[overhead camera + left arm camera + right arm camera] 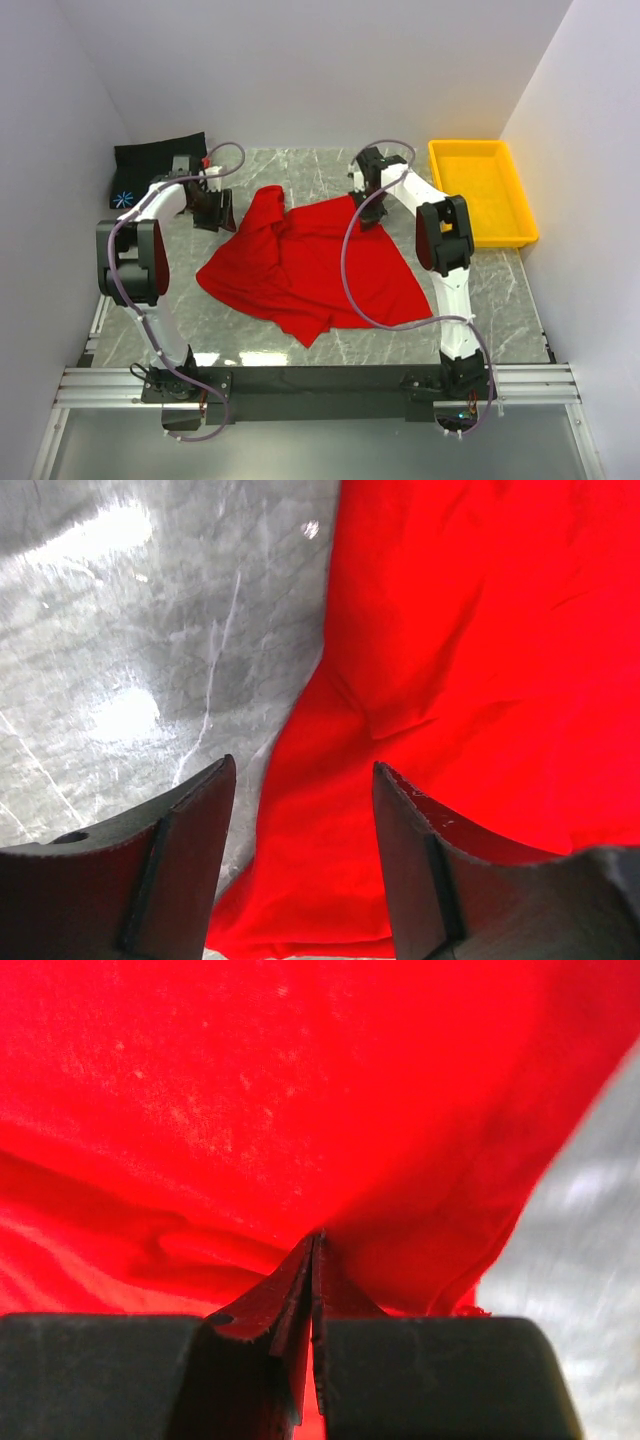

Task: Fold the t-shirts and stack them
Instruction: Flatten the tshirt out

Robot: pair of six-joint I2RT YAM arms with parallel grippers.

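Observation:
The red t-shirt (305, 265) lies crumpled in the middle of the grey marble table. My left gripper (222, 214) is open just above the shirt's far left edge; in the left wrist view its fingers (195, 820) straddle the red cloth (450, 660). My right gripper (366, 212) is shut on the shirt's far right corner; red cloth (300, 1090) fills the right wrist view and is pinched between the closed jaws. The black t-shirt (150, 160) with a blue-white starburst mark (122, 198) lies at the far left. The pale pink shirt is out of view.
A yellow plastic tray (482, 190) stands at the far right of the table. White walls close in the back and both sides. A black rail (320, 380) runs along the near edge by the arm bases.

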